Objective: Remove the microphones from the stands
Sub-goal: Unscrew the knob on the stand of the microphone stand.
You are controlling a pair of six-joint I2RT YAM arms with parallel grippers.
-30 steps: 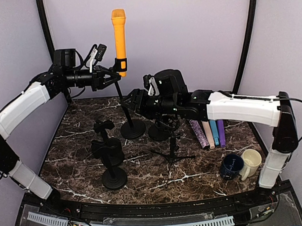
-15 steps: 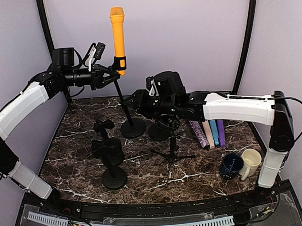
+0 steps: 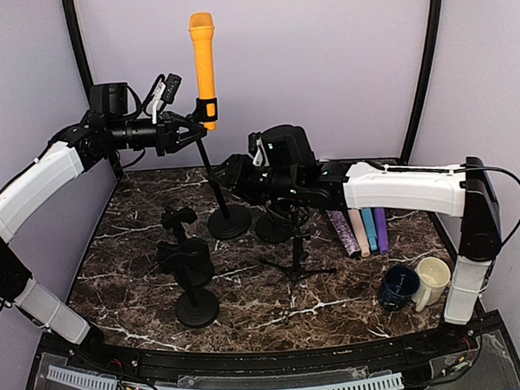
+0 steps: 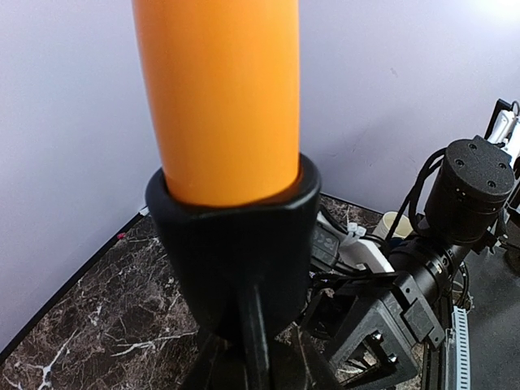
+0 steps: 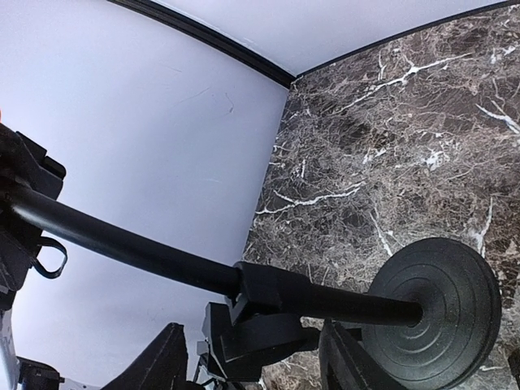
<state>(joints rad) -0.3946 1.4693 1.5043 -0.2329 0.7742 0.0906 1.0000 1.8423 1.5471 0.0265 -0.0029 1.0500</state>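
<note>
- Up top, left gripper [image 3: 192,127] is pinching the black clip [image 4: 236,227], steadying the orange cylindrical microphone [image 3: 203,64].
- Right gripper [image 3: 226,173] is beside the black stand pole [image 5: 122,240], apparently about to brace it; I cannot tell its closure.

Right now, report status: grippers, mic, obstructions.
Left gripper shut on clip. Right gripper open beside pole, low. Mic upright, seated in clip. Nothing above it.
</note>
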